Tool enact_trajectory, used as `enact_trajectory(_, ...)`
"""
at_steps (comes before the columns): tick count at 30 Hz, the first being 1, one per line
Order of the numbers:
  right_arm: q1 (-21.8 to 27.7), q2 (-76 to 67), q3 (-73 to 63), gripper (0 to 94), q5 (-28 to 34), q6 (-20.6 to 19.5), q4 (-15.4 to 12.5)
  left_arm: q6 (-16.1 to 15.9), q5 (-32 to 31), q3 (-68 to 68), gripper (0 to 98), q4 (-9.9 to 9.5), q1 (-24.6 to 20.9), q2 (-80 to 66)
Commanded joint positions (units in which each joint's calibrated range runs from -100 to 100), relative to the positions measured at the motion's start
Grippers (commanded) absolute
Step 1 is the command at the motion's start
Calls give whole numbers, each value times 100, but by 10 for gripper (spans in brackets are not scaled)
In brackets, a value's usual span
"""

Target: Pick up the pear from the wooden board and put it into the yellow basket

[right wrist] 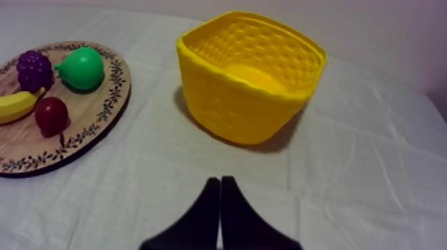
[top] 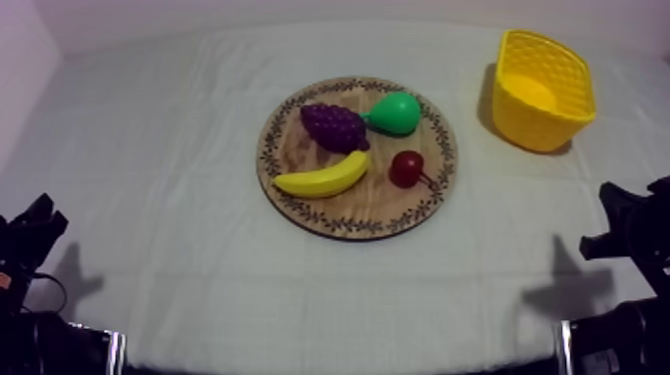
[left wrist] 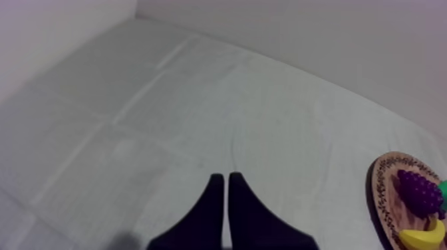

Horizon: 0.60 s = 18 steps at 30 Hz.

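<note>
A green pear point(top: 394, 113) point(right wrist: 81, 68) lies on the far right part of the round wooden board point(top: 299, 204) point(right wrist: 100, 129), beside purple grapes point(top: 334, 127). The yellow basket point(top: 541, 90) point(right wrist: 249, 80) stands empty at the far right of the table. My left gripper point(top: 38, 221) point(left wrist: 223, 177) rests low at the left edge, shut on nothing, well away from the board. Over bare cloth in front of the basket, my right gripper point(top: 616, 214) point(right wrist: 219, 180) is shut too and holds nothing.
A banana point(top: 321, 178) and a small red fruit point(top: 407, 168) share the board's near half. Open cloth lies between the board and the basket, and all along the front of the table.
</note>
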Motion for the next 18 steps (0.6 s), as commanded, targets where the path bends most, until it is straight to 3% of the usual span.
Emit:
enact_trajectory(1, -8, -2, 4, 5, 7, -27, -1, 1, -1, 0, 1, -1, 0, -1)
enact_trajectory(5, 75, -2, -22, 5, 168, -714, -37, 1, -1, 0, 1, -1, 0, -1)
enact_trajectory(6, 112, 13, -37, 5, 141, -673, -51, 1, -1, 0, 1, -1, 0, -1)
enact_trajectory(10, 134, 484, -667, 4, 138, -101, -283, 0, -1, 0, 1, -1, 0, -1)
enact_trajectory(18, 128, 2749, -4101, 4, 830, 947, -733, 1, -1, 0, 1, -1, 0, -1)
